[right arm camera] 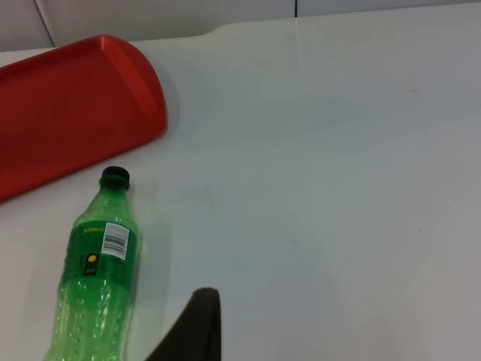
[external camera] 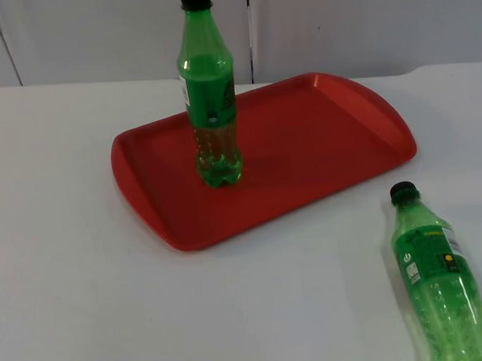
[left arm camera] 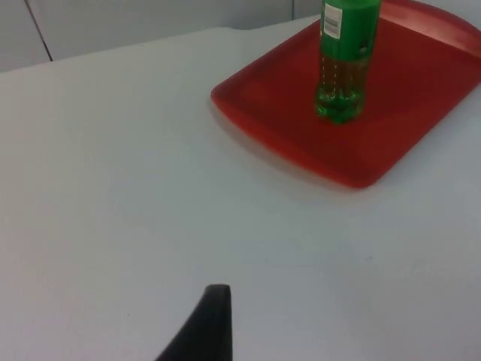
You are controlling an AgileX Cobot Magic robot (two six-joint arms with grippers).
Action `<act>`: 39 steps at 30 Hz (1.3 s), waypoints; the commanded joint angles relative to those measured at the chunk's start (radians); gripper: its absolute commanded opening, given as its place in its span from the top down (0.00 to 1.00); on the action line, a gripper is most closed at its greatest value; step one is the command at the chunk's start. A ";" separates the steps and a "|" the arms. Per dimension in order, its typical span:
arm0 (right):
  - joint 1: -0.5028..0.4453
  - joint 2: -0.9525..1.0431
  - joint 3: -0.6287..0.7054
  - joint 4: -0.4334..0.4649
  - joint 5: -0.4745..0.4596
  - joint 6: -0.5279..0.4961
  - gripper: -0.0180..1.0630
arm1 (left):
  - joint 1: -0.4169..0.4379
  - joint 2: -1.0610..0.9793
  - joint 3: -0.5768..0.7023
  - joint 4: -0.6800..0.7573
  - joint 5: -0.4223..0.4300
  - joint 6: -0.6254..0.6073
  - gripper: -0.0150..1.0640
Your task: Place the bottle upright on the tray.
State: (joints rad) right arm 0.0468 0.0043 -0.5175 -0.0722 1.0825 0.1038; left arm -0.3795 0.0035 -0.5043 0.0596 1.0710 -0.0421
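1 bottle (external camera: 210,101) upright on tray (external camera: 336,135); 2nd bottle (external camera: 440,279) lies on table (hand states untellable).

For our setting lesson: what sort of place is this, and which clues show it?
Probably a robot test bench: a bare white table against a grey wall, with just a red tray and two green bottles.

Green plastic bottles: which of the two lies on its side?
The green plastic bottle on the white table, right of the red tray; the other bottle stands upright on the tray.
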 commanded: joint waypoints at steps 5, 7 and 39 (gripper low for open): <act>-0.003 -0.004 0.001 0.000 -0.002 -0.003 0.01 | -0.006 -0.003 0.010 0.002 0.002 0.000 0.01; -0.003 -0.004 0.001 0.000 -0.002 -0.003 0.01 | -0.006 -0.003 0.010 0.002 0.002 0.000 0.01; -0.003 -0.004 0.001 -0.004 -0.002 -0.003 0.01 | -0.006 -0.003 0.010 0.002 0.002 0.000 0.01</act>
State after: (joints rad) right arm 0.0468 0.0043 -0.5175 -0.0722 1.0825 0.1038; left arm -0.3795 0.0035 -0.4983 0.0596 1.0729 -0.0421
